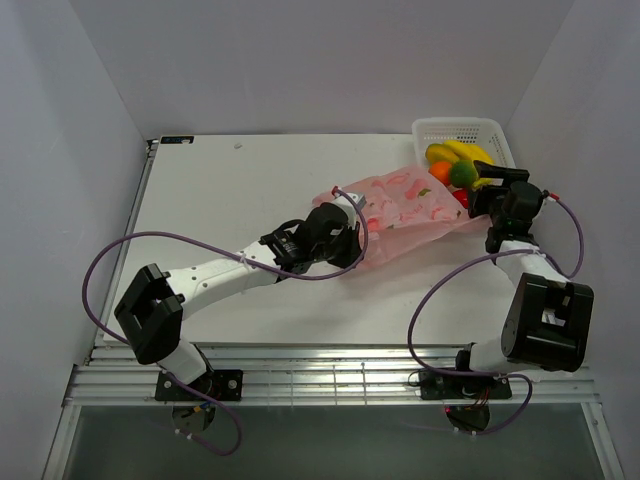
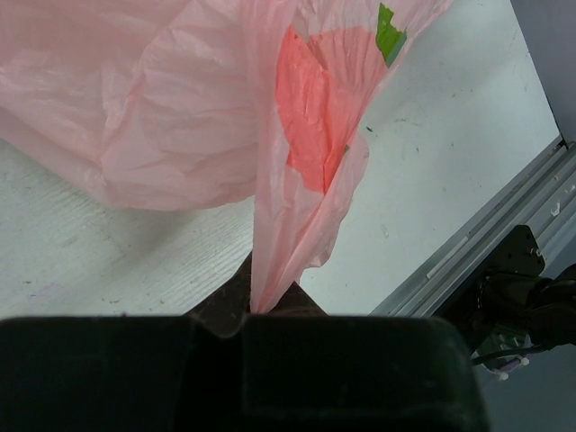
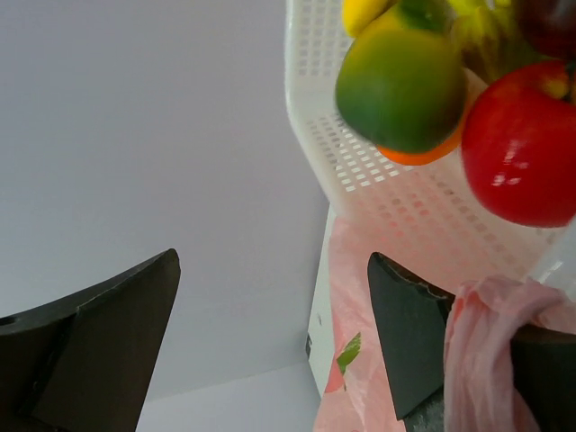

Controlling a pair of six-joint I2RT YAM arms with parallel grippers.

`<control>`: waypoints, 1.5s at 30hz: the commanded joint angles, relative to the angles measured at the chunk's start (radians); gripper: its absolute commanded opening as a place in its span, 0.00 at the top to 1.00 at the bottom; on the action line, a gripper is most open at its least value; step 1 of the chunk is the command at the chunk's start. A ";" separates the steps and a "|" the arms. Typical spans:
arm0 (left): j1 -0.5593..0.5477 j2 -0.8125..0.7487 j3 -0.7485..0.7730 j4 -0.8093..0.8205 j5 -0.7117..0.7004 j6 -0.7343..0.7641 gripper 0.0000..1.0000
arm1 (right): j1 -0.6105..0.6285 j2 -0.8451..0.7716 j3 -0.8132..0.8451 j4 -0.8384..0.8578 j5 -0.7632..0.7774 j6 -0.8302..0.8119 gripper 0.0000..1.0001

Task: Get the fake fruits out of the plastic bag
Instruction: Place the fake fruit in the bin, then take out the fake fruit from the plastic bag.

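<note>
The pink plastic bag lies crumpled across the table's middle, its right end by the basket. My left gripper is shut on the bag's left edge, and the left wrist view shows a fold of the bag pinched between the fingertips of that gripper. My right gripper is open at the bag's right end; in its own view nothing is between the jaws, and pink plastic drapes over one finger's outer side. A red fruit, a green one and an orange one sit at the basket.
The white perforated basket stands at the back right and holds yellow bananas. Whether the red fruit lies inside the basket or just outside it cannot be told. White walls enclose the table on the left, back and right.
</note>
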 commanded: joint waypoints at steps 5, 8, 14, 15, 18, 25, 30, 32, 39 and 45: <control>0.001 -0.044 0.016 -0.006 -0.031 0.006 1.00 | -0.017 0.014 0.038 0.143 -0.250 -0.029 0.10; 0.001 -0.056 0.013 -0.009 -0.052 0.005 1.00 | -0.017 -0.005 0.010 0.220 -0.364 -0.006 0.10; 0.001 -0.066 0.011 -0.008 -0.082 -0.024 1.00 | 0.048 -0.174 -0.090 0.270 -0.556 0.040 0.10; 0.001 -0.067 0.010 -0.006 -0.094 -0.032 1.00 | 0.080 -0.207 -0.128 0.246 -0.567 0.031 0.10; 0.001 -0.082 -0.001 0.002 -0.126 -0.060 1.00 | 0.123 -0.356 -0.199 0.179 -0.611 0.026 0.10; 0.001 -0.153 -0.033 0.002 -0.229 -0.109 1.00 | 0.125 -0.636 -0.254 -0.002 -0.726 0.040 0.10; 0.001 -0.223 -0.037 -0.032 -0.301 -0.135 1.00 | 0.204 -0.597 0.144 -0.593 -0.715 -0.782 0.10; 0.001 -0.257 -0.037 -0.038 -0.287 -0.132 1.00 | 0.325 -0.603 0.250 -0.852 -0.480 -0.956 0.10; 0.001 -0.322 -0.026 -0.071 -0.221 -0.123 1.00 | 0.541 -0.577 0.200 -0.872 -0.381 -1.096 0.10; 0.000 -0.305 -0.023 -0.093 -0.184 -0.155 1.00 | 0.795 -0.523 0.188 -0.858 -0.180 -1.149 0.10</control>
